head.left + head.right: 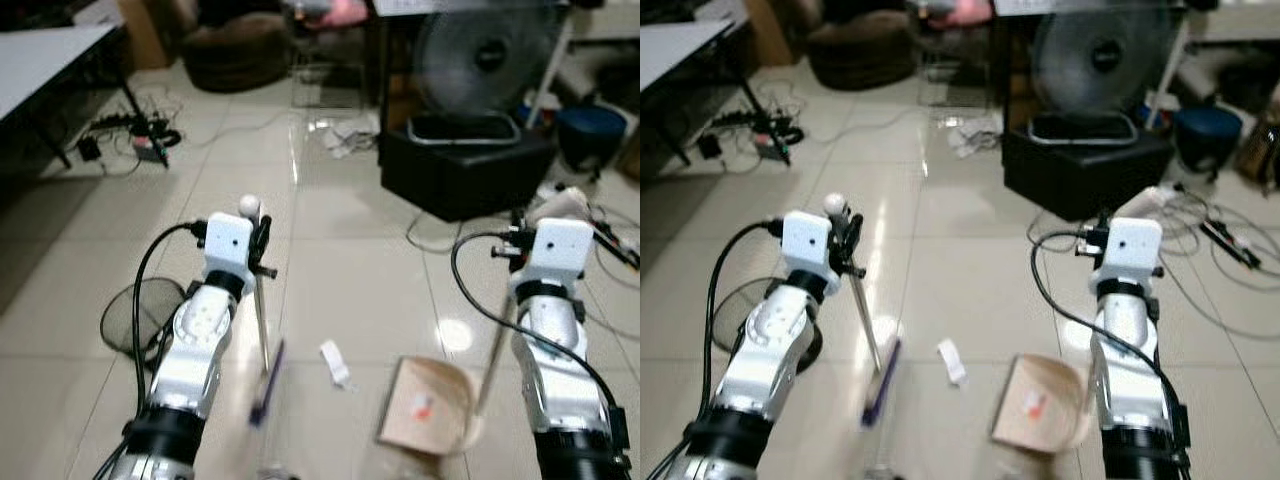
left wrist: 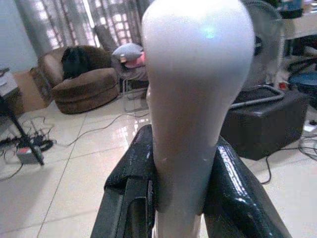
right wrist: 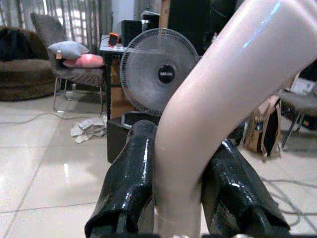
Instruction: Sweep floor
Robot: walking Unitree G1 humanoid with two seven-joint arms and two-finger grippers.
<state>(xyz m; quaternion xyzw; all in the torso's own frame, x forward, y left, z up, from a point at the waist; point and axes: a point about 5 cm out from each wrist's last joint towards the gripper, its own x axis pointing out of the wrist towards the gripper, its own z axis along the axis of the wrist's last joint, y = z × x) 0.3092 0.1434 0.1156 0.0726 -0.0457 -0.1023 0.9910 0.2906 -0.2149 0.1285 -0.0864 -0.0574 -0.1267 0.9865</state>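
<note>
I'm looking into a lived-in home living room: glossy cream floor tiles [image 1: 340,270], a brown round beanbag chair [image 2: 84,84] and grey patterned curtains [image 2: 59,22] behind it. A round grey pedestal fan [image 3: 158,72] stands on a black box [image 1: 465,165], with black cables [image 1: 135,130] strewn by a white table [image 1: 45,55].

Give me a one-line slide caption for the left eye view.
Left tool holds a broom handle, right tool a dustpan, with a paper scrap between them on the tiled floor.

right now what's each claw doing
left claw: shut on the broom handle
right claw: shut on the dustpan handle
</note>
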